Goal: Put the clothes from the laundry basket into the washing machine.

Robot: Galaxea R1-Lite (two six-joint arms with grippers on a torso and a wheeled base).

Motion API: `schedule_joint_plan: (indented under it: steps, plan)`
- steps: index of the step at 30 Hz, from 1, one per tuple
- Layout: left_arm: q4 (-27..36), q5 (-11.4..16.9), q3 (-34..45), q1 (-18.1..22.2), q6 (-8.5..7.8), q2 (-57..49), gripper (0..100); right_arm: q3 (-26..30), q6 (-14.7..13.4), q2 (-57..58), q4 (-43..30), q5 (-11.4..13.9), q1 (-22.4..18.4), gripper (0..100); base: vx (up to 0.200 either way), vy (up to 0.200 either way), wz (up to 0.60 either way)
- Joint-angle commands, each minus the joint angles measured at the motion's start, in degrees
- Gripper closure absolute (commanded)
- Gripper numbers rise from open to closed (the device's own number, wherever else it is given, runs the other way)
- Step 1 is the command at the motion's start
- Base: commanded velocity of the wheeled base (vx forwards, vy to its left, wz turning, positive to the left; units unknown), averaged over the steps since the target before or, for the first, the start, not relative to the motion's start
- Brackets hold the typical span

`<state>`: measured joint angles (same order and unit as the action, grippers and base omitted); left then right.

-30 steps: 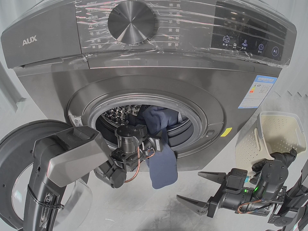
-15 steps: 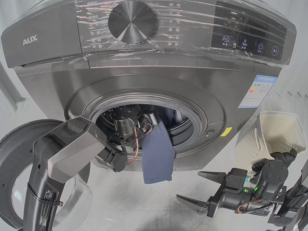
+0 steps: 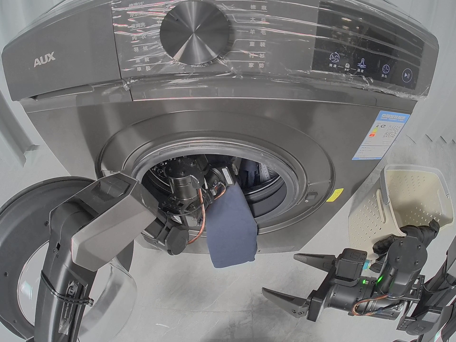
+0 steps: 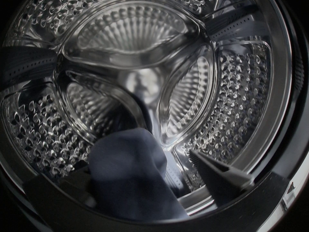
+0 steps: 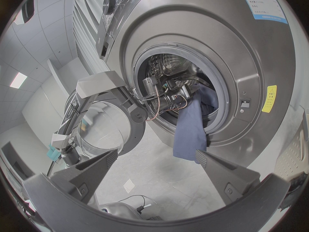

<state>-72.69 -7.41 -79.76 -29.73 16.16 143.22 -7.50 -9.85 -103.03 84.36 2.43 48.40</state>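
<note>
L gripper [image 4: 151, 153] sits inside the washing machine [image 3: 304, 124] drum [image 4: 135, 33], jaws spread, navy garment [image 3: 230, 233] draped over one side; most of the cloth hangs out over the door seal [image 3: 294, 186]. R gripper [image 3: 280, 275] hovers wide open nr the laundry basket [image 3: 413, 191]. Best bet, prob.: re-pinch fabric at the rim, drag it deep, else it slides out. L's second finger hidden under cloth; basket contents partly blocked by R arm.
</note>
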Motion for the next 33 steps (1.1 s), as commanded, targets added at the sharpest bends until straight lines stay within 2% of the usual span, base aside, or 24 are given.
schedule_joint_plan:
  steps: [1, 5, 7, 11, 18, 24, 33]
  plan:
    - [0.3, 0.5, 4.2, -1.0, 0.01, -0.9, 0, 0.1, 0.0, 0.1, 0.0, 0.0, -0.3, 0, 0.0, 0.0, 0.0]
    - [0.0, 0.6, 8.0, -1.3, -0.7, -1.5, 0, 0.1, 0.0, -0.1, 0.0, 0.0, -0.1, 0, 0.0, 0.0, 0.0]
    - [0.1, 0.6, 9.7, -1.2, -1.75, -3.2, 0, 0.0, 0.0, -0.1, 0.0, 0.0, 0.1, 0, 0.0, 0.0, 0.0]
    - [1.4, 3.0, 13.8, -1.8, -2.45, -5.7, 0, 0.1, 0.0, -0.1, 0.0, 0.0, 0.0, 0, 0.0, 0.0, 0.0]
    - [3.6, 3.9, 18.9, -2.1, -5.44, -5.6, 0, 0.1, 0.0, -0.4, 0.0, -0.1, 0.3, 0, 0.0, 0.0, 0.0]
    - [5.3, 3.9, 18.8, -1.6, -6.41, -3.8, 0, 0.1, 0.0, -0.5, 0.0, -0.1, 0.3, 0, 0.0, 0.0, 0.0]
    - [5.3, 4.0, 16.0, -1.7, -6.23, 0.0, 0, 0.1, 0.0, -0.5, 0.1, -0.1, 0.3, 0, 0.0, 0.0, 0.0]
